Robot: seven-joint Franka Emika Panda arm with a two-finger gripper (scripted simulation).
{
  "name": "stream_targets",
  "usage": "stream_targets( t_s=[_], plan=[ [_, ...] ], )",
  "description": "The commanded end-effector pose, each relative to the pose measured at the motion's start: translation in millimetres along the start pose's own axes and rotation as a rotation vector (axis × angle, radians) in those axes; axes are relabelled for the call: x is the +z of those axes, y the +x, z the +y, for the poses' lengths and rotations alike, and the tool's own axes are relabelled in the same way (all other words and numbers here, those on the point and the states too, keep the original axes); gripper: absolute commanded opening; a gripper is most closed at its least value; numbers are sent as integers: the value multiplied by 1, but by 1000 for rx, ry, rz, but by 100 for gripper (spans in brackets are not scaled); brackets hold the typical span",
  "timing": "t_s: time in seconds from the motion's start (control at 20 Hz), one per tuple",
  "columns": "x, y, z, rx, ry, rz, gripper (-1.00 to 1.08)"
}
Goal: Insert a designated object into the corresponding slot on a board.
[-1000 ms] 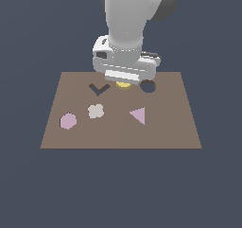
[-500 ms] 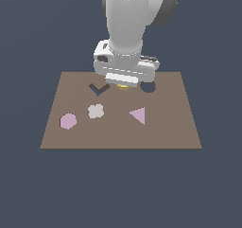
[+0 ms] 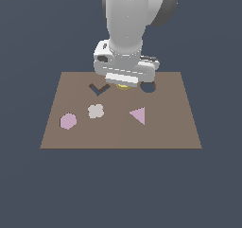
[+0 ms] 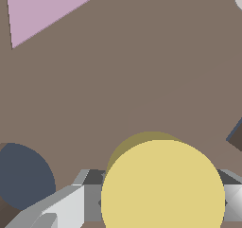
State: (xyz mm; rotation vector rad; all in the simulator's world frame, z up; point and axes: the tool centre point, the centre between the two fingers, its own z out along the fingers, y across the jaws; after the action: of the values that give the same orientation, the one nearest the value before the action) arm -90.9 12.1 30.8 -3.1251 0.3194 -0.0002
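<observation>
The brown board (image 3: 120,127) lies flat, and the arm stands over its far edge; the gripper (image 3: 124,83) hangs low there, its pale body hiding most of what is under it. The yellow disc (image 3: 123,86) shows only as a thin sliver beneath that body in the exterior view; in the wrist view the yellow disc (image 4: 163,187) fills the space between the grey fingers (image 4: 61,208), which flank it on both sides, so the claw appears to be pinching it, though the contact itself is hidden. A darker yellowish patch just beyond the disc's rim suggests that it is held a little above the board rather than resting on it; I cannot tell for sure.

The round slot (image 3: 148,86) is a dark hole just to the exterior view's right of the gripper, apart from the disc and uncovered; the wrist view shows the slot (image 4: 23,175) beside one finger. The dark chevron cutout (image 3: 98,88) lies to the gripper's left; nearer are a pink hexagon (image 3: 68,121), a pale flower shape (image 3: 96,110) and a pink triangle (image 3: 138,115).
</observation>
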Motion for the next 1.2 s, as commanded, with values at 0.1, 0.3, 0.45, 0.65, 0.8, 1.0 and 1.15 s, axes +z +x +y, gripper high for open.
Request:
stream_targets(
  t_s=[0.1, 0.3, 0.45, 0.65, 0.8, 1.0, 1.15],
  plan=[
    [0, 1, -1, -20, 0, 0, -100],
    [0, 3, -2, -67, 0, 0, -100],
    [-1, 5, -4, -121, 0, 0, -100],
    [-1, 9, -7, -216, 0, 0, -100],
    [-2, 12, -11, -306, 0, 1, -100],
    [-2, 17, -17, -451, 0, 1, -100],
    [-3, 20, -23, -579, -1, 1, -100]
  ],
)
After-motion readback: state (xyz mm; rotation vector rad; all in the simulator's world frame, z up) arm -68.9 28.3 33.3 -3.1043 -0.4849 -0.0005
